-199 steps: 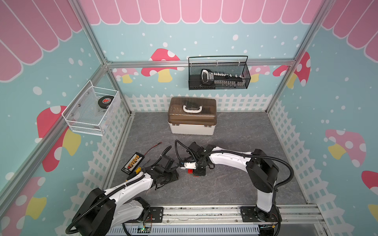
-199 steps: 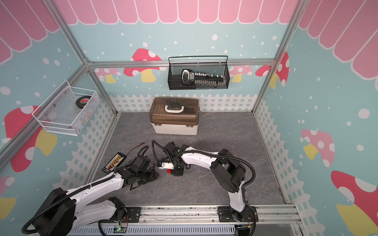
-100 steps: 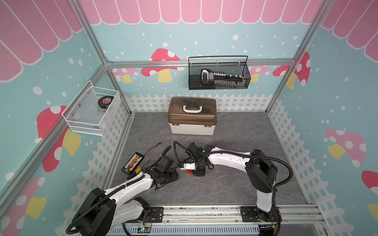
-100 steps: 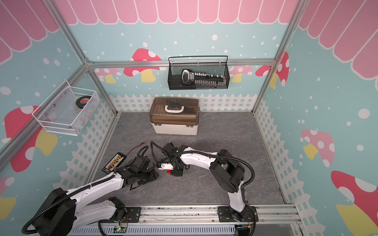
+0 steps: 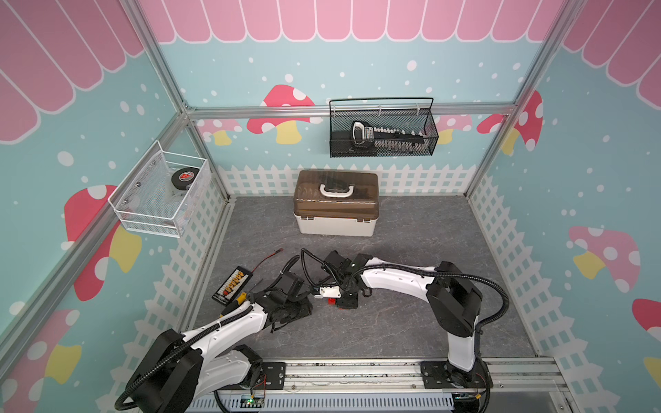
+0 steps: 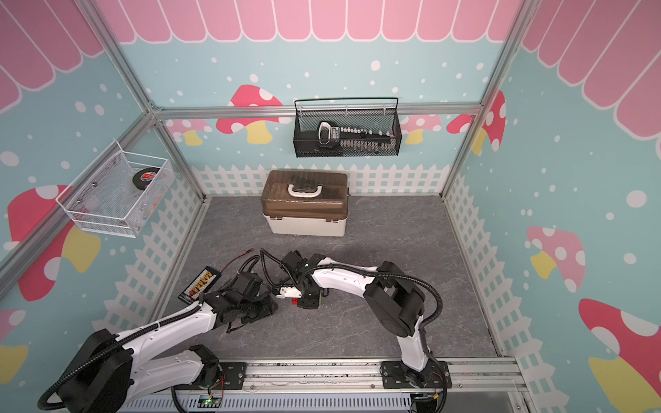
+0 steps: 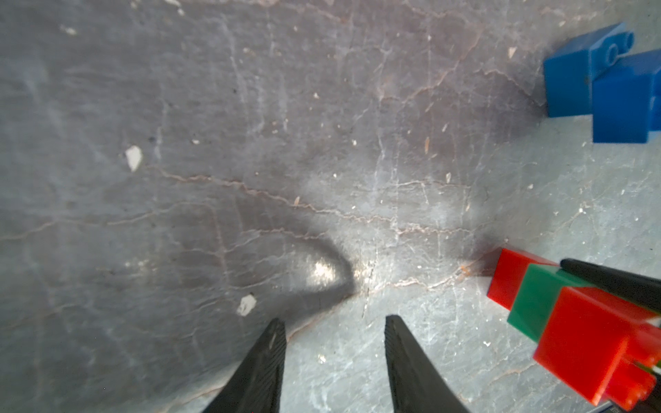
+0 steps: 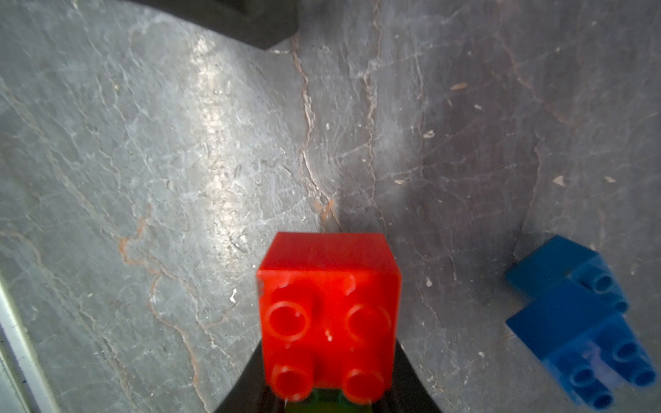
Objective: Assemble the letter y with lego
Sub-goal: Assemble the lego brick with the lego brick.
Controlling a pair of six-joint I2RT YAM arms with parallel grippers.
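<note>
Right gripper (image 5: 346,302): jaws closed on a stack of bricks (image 8: 327,314), red end foremost. The left wrist view shows a green brick (image 7: 533,304) sandwiched between two red ones. The stack sits low at the front centre of the bench (image 5: 411,232); contact with the surface cannot be confirmed.

Left gripper (image 7: 334,320): jaws apart, nothing between them, just beside the stack.

Two blue bricks (image 8: 579,321), joined with an offset, lie on the bench near the stack, clear of both grippers.

Bright, even light keeps both top views sharp. In the wrist views, glare streaks the grey floor (image 8: 214,150), soft shadows spread, and the close red brick (image 8: 327,314) blurs.
</note>
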